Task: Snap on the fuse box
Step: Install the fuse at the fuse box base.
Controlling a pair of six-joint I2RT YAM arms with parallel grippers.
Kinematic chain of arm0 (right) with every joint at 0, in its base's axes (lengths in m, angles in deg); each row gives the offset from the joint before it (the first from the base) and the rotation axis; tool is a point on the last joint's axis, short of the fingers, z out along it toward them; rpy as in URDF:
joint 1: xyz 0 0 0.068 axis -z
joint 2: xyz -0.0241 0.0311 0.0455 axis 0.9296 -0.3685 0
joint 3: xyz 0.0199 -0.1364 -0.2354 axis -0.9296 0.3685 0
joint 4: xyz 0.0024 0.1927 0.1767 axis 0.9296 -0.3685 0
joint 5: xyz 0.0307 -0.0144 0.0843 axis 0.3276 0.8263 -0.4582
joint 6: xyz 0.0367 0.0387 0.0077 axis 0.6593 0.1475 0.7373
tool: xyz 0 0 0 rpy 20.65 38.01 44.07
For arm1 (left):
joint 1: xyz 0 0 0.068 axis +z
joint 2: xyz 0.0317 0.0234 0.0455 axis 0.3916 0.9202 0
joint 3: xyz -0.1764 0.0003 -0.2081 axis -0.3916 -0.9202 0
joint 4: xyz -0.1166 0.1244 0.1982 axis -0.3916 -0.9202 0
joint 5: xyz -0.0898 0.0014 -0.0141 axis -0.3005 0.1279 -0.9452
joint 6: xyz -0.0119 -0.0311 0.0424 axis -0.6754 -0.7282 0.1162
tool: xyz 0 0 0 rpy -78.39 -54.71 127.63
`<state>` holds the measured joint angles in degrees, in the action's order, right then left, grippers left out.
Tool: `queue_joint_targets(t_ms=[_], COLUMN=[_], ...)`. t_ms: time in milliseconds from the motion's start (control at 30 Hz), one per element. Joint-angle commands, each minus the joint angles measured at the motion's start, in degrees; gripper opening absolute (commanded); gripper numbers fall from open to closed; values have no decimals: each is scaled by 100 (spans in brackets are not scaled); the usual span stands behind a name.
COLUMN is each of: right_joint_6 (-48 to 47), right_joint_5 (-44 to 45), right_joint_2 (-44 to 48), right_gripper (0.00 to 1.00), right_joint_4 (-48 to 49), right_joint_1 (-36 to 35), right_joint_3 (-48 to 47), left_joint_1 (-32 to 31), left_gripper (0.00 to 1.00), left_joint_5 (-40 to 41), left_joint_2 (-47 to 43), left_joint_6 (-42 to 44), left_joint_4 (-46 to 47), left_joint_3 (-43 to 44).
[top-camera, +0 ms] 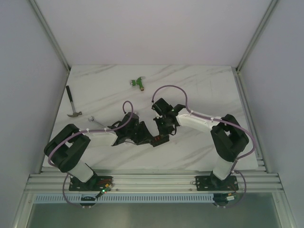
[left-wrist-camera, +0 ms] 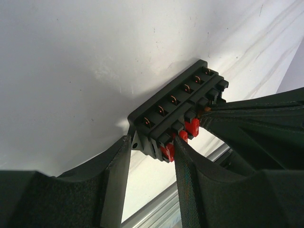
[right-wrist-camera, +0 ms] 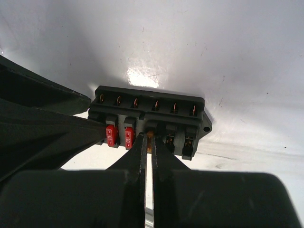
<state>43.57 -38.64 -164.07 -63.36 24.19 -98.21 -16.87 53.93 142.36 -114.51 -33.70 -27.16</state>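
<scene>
left wrist view: left end effector (left-wrist-camera: 153,141) grasping fuse box (left-wrist-camera: 180,102) end
right end effector (right-wrist-camera: 149,137): clenched on small orange piece (right-wrist-camera: 150,134)
fuse box: on worktop (left-wrist-camera: 71,57)

One fuse box (left-wrist-camera: 180,102), one hammer (top-camera: 72,104), one connector (top-camera: 137,83).

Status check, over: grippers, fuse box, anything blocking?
Left gripper clamped on small black rectangular fuse box end. Right gripper pinching small orange fuse at middle slot. Red fuses seated alongside. Nothing blocking.

Probably a lab: enclosed marble-look table (top-camera: 204,85) on aluminium framing (top-camera: 152,183).
</scene>
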Motion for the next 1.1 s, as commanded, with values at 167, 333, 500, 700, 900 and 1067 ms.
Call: queue_joint_targets(t_ms=[167,333,500,700,900,1067], right_joint_6=[-456,-352,-178,53,136,168], right_joint_5=[256,97,-53,-607,-901,-1007], right_joint_2=[-874,-331,41,371,293,300], right_gripper=[9,26,38,29,21,19], right_joint_4=[-515,-469,-328,128,202,57], right_joint_1=[-92,-90,28,304,388,405], right_joint_3=[-304,-776,-796,-455,-329,-117], left_joint_1=[143,140,141,143,143,133], left_gripper=[49,50,52,54,55,56], left_joint_5=[316,385,447,430,382,252], left_joint_2=[-128,-319,-471,-482,-459,-357], left_joint_6=[38,62,85,113,150,182], left_joint_4=[-329,-339,-348,-364,-358,-358], left_joint_3=[-153,-169,-172,-161,-102,-44])
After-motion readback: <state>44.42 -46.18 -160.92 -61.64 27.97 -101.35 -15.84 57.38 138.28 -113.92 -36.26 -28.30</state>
